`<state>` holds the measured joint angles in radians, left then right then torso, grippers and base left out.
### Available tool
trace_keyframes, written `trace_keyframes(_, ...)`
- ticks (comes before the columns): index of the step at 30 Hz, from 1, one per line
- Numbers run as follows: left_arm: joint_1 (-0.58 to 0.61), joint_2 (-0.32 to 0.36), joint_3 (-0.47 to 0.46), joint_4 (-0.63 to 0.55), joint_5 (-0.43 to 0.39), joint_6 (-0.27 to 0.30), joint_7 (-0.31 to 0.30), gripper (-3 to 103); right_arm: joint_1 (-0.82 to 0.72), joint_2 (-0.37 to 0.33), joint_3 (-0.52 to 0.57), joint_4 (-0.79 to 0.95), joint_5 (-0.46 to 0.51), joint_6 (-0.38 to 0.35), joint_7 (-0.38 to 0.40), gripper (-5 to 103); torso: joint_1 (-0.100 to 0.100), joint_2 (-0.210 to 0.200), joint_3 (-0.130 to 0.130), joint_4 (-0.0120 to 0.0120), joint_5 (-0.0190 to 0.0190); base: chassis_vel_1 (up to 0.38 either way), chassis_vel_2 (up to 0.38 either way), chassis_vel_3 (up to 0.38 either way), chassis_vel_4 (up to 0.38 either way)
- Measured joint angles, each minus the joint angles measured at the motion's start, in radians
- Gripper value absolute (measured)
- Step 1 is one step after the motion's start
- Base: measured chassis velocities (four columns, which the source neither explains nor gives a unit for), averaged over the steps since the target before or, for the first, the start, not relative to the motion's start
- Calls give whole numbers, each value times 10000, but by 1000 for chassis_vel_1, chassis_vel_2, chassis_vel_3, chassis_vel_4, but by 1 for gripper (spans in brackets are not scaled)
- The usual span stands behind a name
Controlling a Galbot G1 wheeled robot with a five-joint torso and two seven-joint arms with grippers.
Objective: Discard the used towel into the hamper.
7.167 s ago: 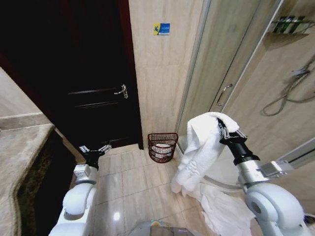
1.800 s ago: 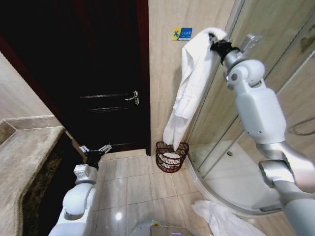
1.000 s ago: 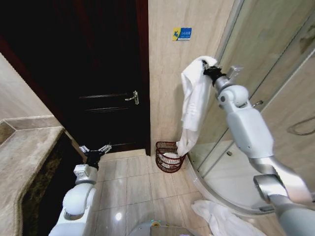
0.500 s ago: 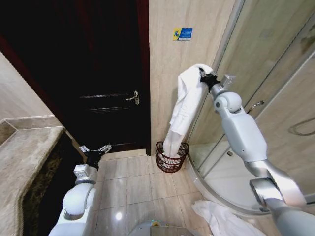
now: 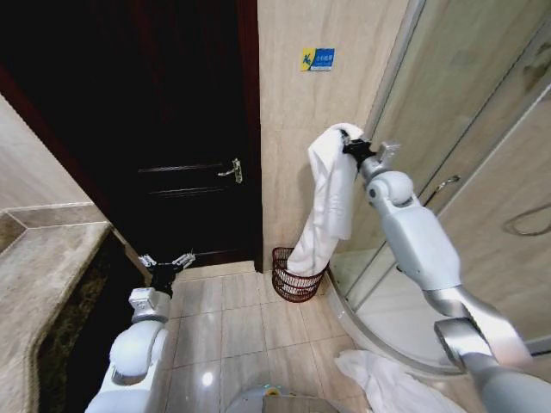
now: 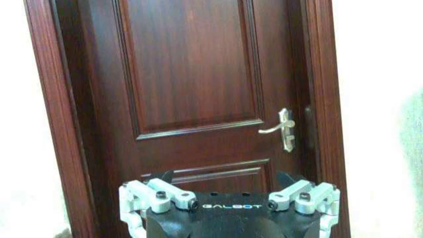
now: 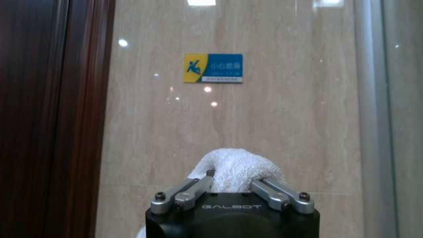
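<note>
A long white towel (image 5: pixel 327 202) hangs from my right gripper (image 5: pixel 348 144), which is shut on its top fold high against the beige wall. The towel's lower end reaches the rim of the hamper (image 5: pixel 295 277), a small dark red-brown basket on the floor at the foot of the wall. In the right wrist view the fingers (image 7: pixel 191 191) pinch the bunched towel (image 7: pixel 235 169) in front of the tiled wall. My left gripper (image 5: pixel 165 262) is parked low beside the counter, open, facing the dark door (image 6: pixel 198 94).
A dark wooden door (image 5: pixel 172 146) stands left of the hamper. The glass shower enclosure (image 5: pixel 448 129) curves along the right. Another white towel (image 5: pixel 387 383) lies on the floor near my base. A marble counter (image 5: pixel 39 275) runs along the left.
My right arm has lowered further with the towel, so its lower end now drapes at the hamper's rim. The left arm has stayed still.
</note>
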<state>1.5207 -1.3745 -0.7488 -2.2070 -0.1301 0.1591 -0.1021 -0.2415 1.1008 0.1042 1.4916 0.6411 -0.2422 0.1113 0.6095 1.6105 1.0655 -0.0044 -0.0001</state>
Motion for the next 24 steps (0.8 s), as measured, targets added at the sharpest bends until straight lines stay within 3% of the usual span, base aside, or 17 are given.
trace_keyframes(11,0,0,0,0,0,0,0,100,-414,-106,265,0,160,-1,-107,5,-17,-38,-20,-4,4,0,0,0,0)
trace_keyframes(24,0,0,0,0,0,0,0,100,-411,129,564,-974,-161,183,-206,5,-438,-957,-511,-3,3,0,0,0,0)
